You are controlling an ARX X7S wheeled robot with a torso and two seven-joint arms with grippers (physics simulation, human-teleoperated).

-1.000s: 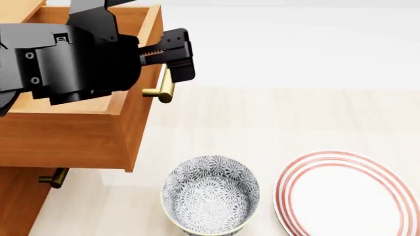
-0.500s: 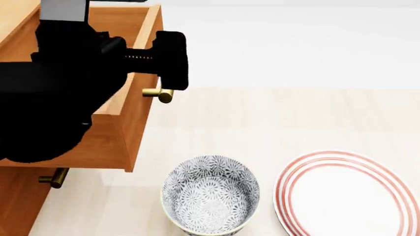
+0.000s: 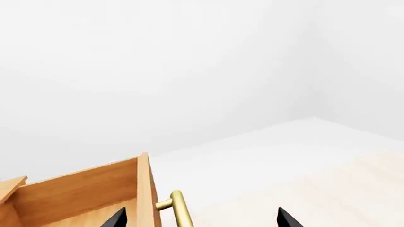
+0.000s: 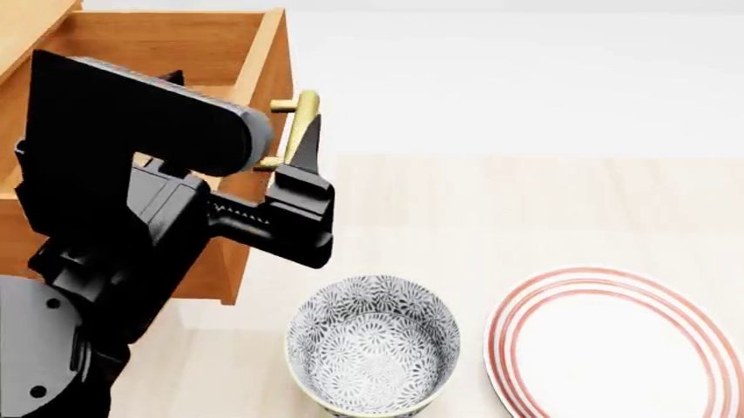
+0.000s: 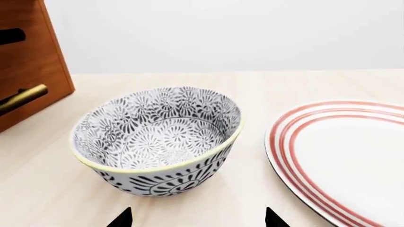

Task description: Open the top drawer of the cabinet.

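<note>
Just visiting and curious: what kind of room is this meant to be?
Probably a simulated kitchen or dining corner: an orange-brown wooden cabinet with brass handles, a black-and-white patterned bowl and a red-ringed white plate on pale wood.

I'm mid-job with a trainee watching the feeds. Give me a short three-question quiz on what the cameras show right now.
1. True or false: the top drawer is pulled out of the cabinet.
2. Multiple choice: the left gripper is A) clamped on the brass handle, B) open and off the handle, C) inside the patterned bowl.
3. Fill in: beside the bowl, on the robot's right, lies a white ____ with red rings.

Key: 1 true; 2 B, the handle shows bare near the fingertips in the left wrist view; 3 plate.
</note>
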